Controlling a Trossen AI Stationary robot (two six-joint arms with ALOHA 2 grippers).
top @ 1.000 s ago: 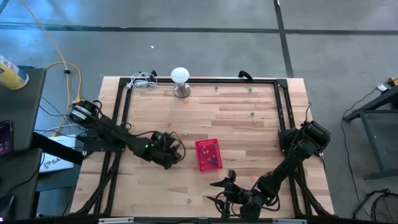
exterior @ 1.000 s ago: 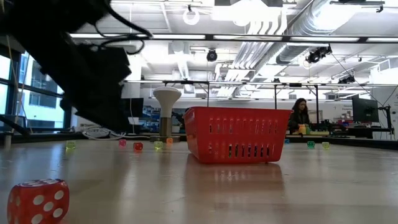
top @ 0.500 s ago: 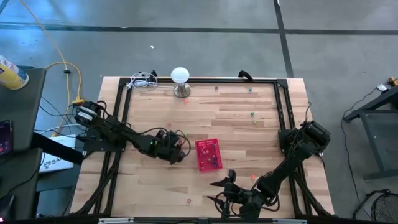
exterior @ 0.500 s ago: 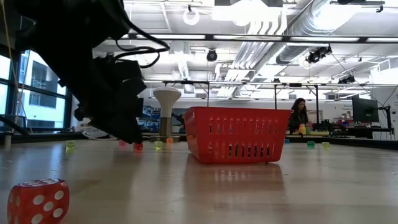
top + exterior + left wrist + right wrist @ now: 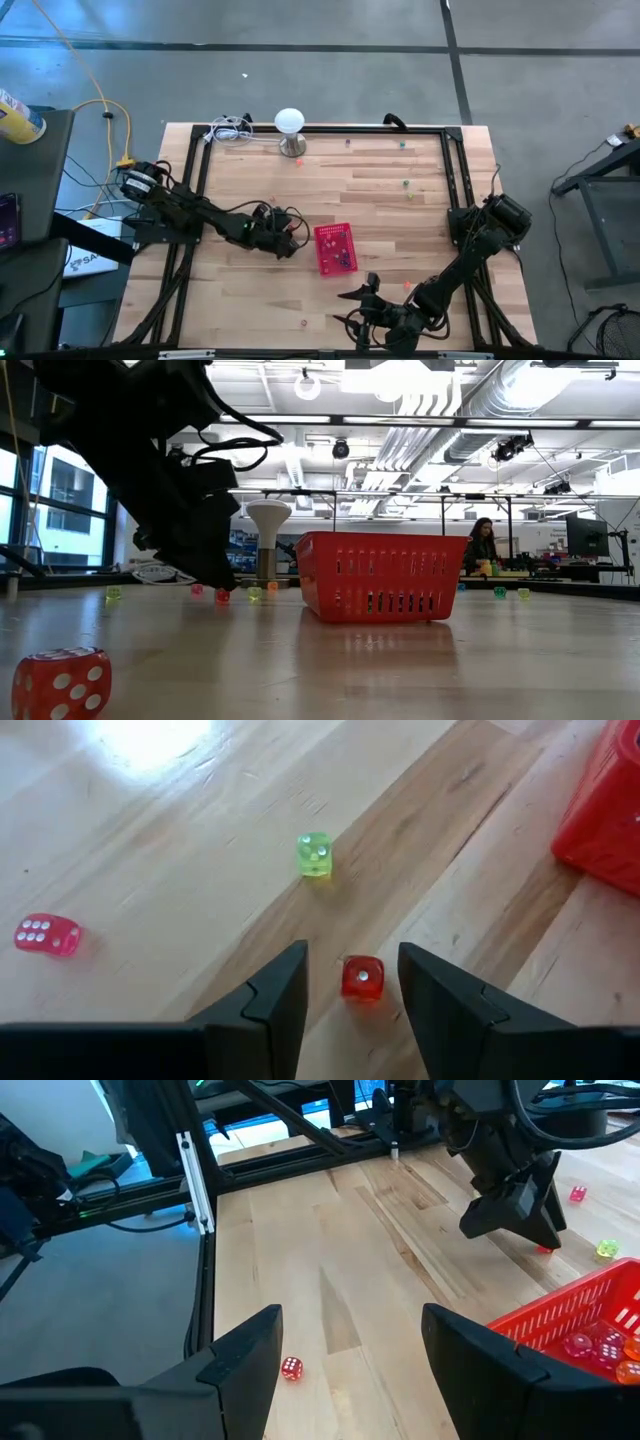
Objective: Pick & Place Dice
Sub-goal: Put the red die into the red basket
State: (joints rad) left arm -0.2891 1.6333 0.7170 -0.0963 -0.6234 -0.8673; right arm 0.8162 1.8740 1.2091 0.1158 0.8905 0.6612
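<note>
High view: one red basket (image 5: 334, 248) sits mid-table with dice inside, one white lamp (image 5: 290, 126) at the far edge, and a few loose dice near the far right. The left gripper (image 5: 293, 243) is just beside the basket; it has slid closer to it than a second ago. The right gripper (image 5: 352, 308) waits at the near edge, unmoved.

Low view: one big red die (image 5: 62, 682) lies near the camera; about seven small dice dot the table behind. The left arm has come lower.

Left wrist view: three dice show: a red die (image 5: 361, 978) between the open, empty fingers (image 5: 270, 1000), a green die (image 5: 315, 855) beyond, a pink die (image 5: 47, 935) apart.

Right wrist view: its fingers (image 5: 245, 1355) stand open, holding nothing; a lone red die lies on the wood ahead of them
</note>
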